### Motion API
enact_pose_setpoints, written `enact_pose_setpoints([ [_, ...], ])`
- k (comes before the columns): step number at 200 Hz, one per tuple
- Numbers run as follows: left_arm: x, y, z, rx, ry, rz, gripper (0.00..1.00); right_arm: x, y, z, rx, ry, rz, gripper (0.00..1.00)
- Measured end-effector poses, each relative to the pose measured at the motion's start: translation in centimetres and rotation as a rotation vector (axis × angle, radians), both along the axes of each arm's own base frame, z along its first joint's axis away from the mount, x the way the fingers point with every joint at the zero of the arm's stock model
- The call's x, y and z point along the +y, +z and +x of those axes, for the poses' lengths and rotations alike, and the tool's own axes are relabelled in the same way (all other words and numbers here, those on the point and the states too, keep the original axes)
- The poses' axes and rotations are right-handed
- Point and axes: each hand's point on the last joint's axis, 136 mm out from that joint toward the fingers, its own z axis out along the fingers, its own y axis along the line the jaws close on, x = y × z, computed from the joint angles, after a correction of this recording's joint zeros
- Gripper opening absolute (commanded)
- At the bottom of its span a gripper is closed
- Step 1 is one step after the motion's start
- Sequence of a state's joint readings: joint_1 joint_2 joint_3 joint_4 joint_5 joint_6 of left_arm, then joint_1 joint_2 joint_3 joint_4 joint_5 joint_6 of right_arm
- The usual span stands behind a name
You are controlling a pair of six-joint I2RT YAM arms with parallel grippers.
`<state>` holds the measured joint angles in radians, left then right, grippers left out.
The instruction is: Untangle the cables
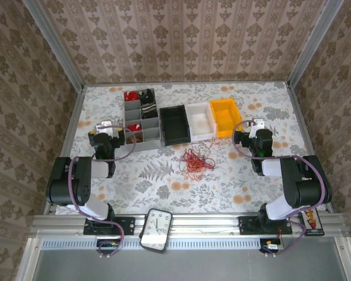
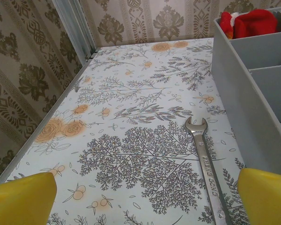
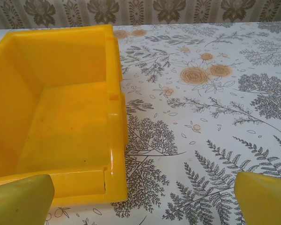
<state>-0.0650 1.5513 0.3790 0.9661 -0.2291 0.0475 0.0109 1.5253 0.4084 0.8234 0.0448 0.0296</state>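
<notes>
**Both claws wide and empty, cables loose mid-worktop**

The cables (image 1: 196, 161) are one red-orange tangle with a few dark strands. It lies flat on the worktop (image 1: 234, 187) between my two claws, a bit back from their tips toward my bases. It touches neither claw and sits nearer the right one.

My left claw (image 1: 108, 124) is spread wide and holds nothing. A wrench (image 2: 206, 164) lies flat just ahead, by my right finger (image 2: 267, 197), with its open end pointing away. The grey organizer (image 2: 243, 93) wall is just right of it, with something red (image 2: 253, 21) in the far compartment.

My right claw (image 1: 254, 126) is also wide and empty. The yellow bin (image 3: 61, 122) is ahead-left, its near corner beside my left finger (image 3: 18, 201). Further left stand the white bin (image 1: 200, 121) and the black bin (image 1: 174, 124), in a row up to the organizer.
</notes>
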Motion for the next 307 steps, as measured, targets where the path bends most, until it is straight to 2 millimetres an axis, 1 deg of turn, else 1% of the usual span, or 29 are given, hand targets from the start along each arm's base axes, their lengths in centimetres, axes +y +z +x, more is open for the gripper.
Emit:
enact_pose_setpoints([
  [64,0.04,-0.01,0.0,0.0,0.0,-0.001,1.0,-0.03,0.0,0.0,0.0,-0.001,0.0,1.0],
  [102,0.51,-0.04,0.01,0.001,0.004,-0.006,1.0,-0.03,-0.01,-0.01,0.0,-0.001,0.0,1.0],
  [307,0.52,-0.04,0.0,0.001,0.005,-0.006,1.0,-0.03,-0.01,-0.01,0.0,-0.001,0.0,1.0],
])
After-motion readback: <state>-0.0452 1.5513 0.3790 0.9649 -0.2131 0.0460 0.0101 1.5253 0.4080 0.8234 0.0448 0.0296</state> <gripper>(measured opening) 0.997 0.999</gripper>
